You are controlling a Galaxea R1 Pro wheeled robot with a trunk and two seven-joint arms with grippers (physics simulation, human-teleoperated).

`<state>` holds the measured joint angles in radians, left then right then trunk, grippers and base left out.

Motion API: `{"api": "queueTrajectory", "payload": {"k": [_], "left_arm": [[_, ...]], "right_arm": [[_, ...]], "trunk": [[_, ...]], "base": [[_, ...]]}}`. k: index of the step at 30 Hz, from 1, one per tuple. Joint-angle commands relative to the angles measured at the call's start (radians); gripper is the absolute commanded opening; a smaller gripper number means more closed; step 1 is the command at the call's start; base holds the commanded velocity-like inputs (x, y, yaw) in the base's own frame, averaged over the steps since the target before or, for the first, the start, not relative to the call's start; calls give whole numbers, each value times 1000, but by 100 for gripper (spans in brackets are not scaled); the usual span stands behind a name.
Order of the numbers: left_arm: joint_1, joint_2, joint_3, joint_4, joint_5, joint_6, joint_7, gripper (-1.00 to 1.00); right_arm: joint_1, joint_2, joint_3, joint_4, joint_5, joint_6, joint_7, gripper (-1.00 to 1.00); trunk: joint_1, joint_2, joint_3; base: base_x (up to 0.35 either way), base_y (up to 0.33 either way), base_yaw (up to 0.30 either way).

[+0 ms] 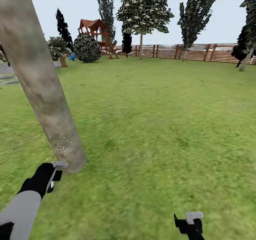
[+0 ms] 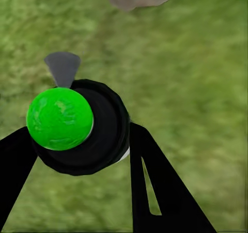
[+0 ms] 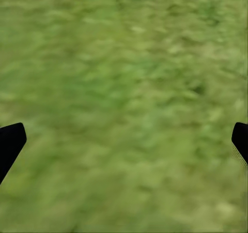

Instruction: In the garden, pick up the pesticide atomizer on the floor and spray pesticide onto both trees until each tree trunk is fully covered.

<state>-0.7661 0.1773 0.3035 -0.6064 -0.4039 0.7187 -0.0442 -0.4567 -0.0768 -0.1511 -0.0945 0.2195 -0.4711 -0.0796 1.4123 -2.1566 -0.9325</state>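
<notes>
The pesticide atomizer (image 2: 103, 140) is a black round bottle with a bright green top and a grey nozzle (image 2: 62, 67). My left gripper (image 2: 77, 155) is shut on it, one black finger on each side. In the head view the left gripper (image 1: 49, 178) hangs low at the left, and the atomizer's nozzle (image 1: 59, 164) points at the base of a thick mottled grey-brown tree trunk (image 1: 42, 91). That trunk leans and carries a patch of white specks (image 1: 60, 146) near its foot. My right gripper (image 1: 192, 221) is open over bare grass at the lower right, holding nothing.
The lawn (image 1: 160, 126) stretches wide to the front and right. A brown slat fence (image 1: 199, 52) closes the far side. Far off stand a leafy tree (image 1: 142, 12), dark columnar trees, a round bush (image 1: 86, 48), a short palm (image 1: 60, 50) and a red play tower (image 1: 96, 30).
</notes>
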Motion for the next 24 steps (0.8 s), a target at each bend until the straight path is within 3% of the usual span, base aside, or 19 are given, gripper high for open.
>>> {"api": "queueTrajectory", "payload": {"k": [1,10,24], "left_arm": [[-1,-1,3,-1,-7,4,-5,-100],[-1,-2,5,-1,-6,4,-5,-100],[-1,-4,5,-1,-6,4,-4,-100]], "right_arm": [[0,0,-7,1,11,-3,-3,100],[0,1,-7,2,11,-3,-3,100],[0,2,-7,2,11,-3,-2,100]], "trunk": [[0,0,-1],[0,0,-1],[0,0,-1]], "base": [[7,-276,276],[82,-277,259],[173,-256,11]]}}
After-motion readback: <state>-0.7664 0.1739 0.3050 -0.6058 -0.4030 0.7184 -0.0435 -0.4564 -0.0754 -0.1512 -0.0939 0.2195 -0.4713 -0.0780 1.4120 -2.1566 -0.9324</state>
